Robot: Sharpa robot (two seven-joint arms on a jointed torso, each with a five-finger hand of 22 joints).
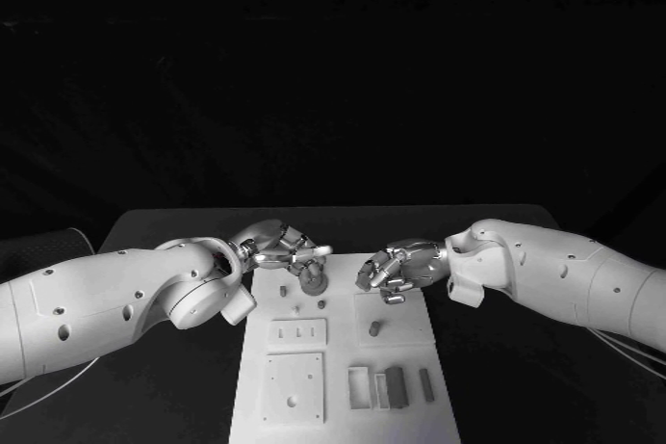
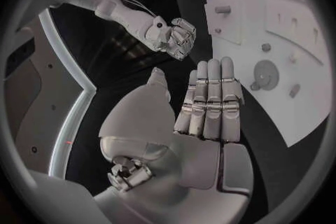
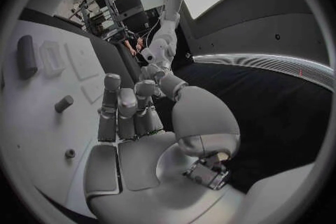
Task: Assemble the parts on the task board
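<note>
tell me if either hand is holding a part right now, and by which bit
Nothing is held. The left hand has its fingers straight and bare above the task board; the right hand has fingers curled in on nothing.

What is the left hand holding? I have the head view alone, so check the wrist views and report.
Observer: Nothing. The left wrist view shows the left hand with a bare palm and straight fingers.
Operator: Now tell me about the disc beside it.
Observer: The disc sits on the board, apart from those fingertips.
Operator: Report the right hand.
Observer: The right wrist view shows the right hand with its fingertips curled in and nothing in its palm.
</note>
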